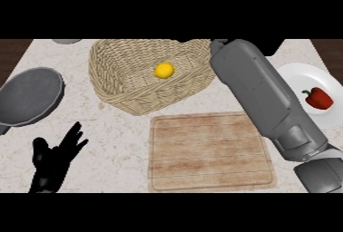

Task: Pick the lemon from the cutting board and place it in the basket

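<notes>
1. The lemon [164, 70] sits inside the basket [120, 97], beyond the cutting board [211, 152].
2. Your right forearm [261, 90] runs up past the basket's right rim. The right hand [269, 46] is only a dark sliver at the top, so I cannot tell its state.
3. Your left hand [53, 158] rests wide open, lower left on the worktop [120, 136].
4. The red pepper [318, 98] lies on its plate [295, 72], far right.

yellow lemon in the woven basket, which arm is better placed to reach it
Likely right. Its grey forearm stretches up beside the woven wicker basket holding the yellow lemon; the black left robot hand rests open at the lower left.
</notes>
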You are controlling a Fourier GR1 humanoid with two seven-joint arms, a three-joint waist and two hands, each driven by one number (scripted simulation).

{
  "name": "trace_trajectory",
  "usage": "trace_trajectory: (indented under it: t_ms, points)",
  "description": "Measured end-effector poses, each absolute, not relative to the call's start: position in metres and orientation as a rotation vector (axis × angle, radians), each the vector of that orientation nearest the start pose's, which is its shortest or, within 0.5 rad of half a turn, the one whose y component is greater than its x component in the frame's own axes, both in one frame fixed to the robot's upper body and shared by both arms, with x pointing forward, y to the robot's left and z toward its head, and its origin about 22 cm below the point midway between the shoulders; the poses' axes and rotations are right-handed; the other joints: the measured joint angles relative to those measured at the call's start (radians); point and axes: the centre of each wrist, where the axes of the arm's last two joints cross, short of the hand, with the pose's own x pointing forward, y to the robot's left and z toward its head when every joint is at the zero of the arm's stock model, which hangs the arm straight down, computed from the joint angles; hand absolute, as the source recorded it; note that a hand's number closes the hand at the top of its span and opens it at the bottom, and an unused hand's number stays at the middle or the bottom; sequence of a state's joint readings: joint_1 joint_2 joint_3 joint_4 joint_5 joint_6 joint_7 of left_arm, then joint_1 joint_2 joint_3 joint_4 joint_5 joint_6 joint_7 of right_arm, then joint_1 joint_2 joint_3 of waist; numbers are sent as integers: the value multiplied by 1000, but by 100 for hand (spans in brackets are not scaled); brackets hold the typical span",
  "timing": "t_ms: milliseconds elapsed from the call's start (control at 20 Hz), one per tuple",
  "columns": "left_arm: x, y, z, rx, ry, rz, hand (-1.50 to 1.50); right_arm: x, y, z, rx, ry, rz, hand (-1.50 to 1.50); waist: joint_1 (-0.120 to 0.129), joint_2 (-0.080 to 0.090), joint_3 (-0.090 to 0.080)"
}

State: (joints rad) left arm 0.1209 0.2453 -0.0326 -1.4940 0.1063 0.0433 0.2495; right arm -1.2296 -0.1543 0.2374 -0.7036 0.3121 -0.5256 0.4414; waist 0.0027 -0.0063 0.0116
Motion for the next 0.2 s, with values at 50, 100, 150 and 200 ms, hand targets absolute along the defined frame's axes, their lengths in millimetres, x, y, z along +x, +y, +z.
trace_trajectory:
  t_ms: [50, 100, 150, 200]
  points:
    - [207, 293, -30, 164, -1129, -34, 0, 443, -87, 203, -688, -1649, 286, -150, 0, 0, 1]
    - [206, 292, -30, 167, -1127, -30, 0, 444, -94, 205, -688, -1646, 259, -150, -3, -1, 1]
    - [205, 294, -30, 170, -1126, -30, 0, 443, -102, 205, -694, -1638, 244, -150, -7, -3, 1]
    - [205, 295, -30, 168, -1127, -32, 0, 444, -109, 207, -703, -1632, 226, -150, -8, -3, 1]
